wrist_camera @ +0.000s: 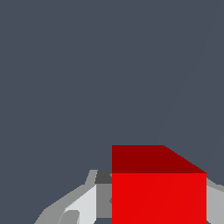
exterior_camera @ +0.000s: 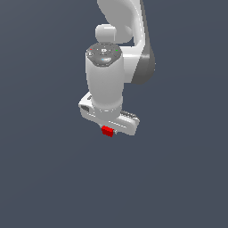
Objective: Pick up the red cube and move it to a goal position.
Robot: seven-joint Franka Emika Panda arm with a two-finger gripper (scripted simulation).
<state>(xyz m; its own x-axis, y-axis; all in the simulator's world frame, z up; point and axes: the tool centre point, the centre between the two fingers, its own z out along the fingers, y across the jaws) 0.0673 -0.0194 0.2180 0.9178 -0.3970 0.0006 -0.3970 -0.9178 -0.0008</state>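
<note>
The red cube point(exterior_camera: 107, 131) is small and bright red. In the exterior view it sits just under the white hand of my arm, mostly in plain view, near the middle of the picture. My gripper point(exterior_camera: 109, 132) is shut on the cube. In the wrist view the red cube point(wrist_camera: 158, 192) fills the lower part of the picture, with one grey-white finger point(wrist_camera: 87, 203) pressed against its side and the other finger point(wrist_camera: 214, 201) at its opposite side. The fingertips themselves are hidden by the cube and the hand.
The white arm point(exterior_camera: 122, 26) rises from the hand toward the top of the exterior view. Behind everything is a plain dark grey-blue surface point(exterior_camera: 44, 178) with no other objects in view.
</note>
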